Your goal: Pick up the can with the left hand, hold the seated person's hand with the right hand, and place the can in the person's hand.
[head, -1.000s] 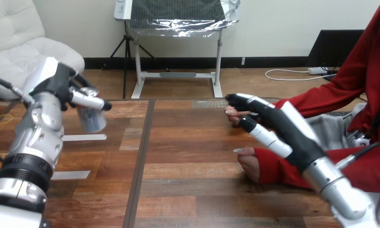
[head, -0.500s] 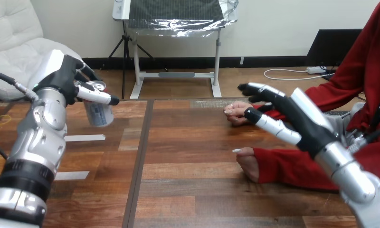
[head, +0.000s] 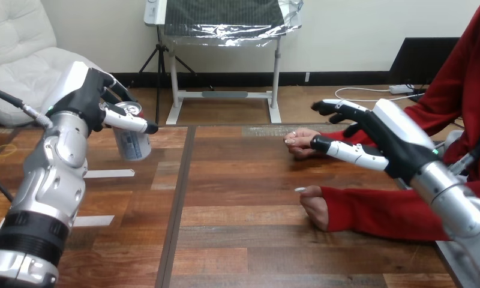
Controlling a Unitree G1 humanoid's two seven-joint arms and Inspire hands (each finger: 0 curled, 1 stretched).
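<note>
**Presently: handover station, condition as observed**

1. Brown wooden plank table [head: 237, 180]: it spans the view.

2. Person, at the view's right: two red-sleeved forearms reach in over the table. The nearer red sleeve [head: 375, 211] lies on the boards. The person's nearer hand [head: 314, 205] rests on the wood with bent fingers. The person's farther hand [head: 299, 141] sits farther back, fingers loosely bent. Whether it touches the table cannot be told.

3. Left arm: the silver left forearm [head: 48, 180] rises from the lower left corner. The left hand [head: 90, 99] is closed around a pale cylindrical metal can [head: 132, 143], with a black-and-white finger [head: 128, 122] lying across its upper part.

4. Right hand [head: 384, 135]: it is open, fingers straight and spread. It sits just right of the person's farther hand, over the wrist. Its thumb [head: 345, 151] points towards that hand. Contact cannot be confirmed, and nothing is gripped.

5. Can: it is off the table and slightly tilted, silver top uppermost. It hangs over the left boards, well apart from both of the person's hands.

6. Two white tape strips [head: 108, 173] lie flat on the table below the can.
</note>
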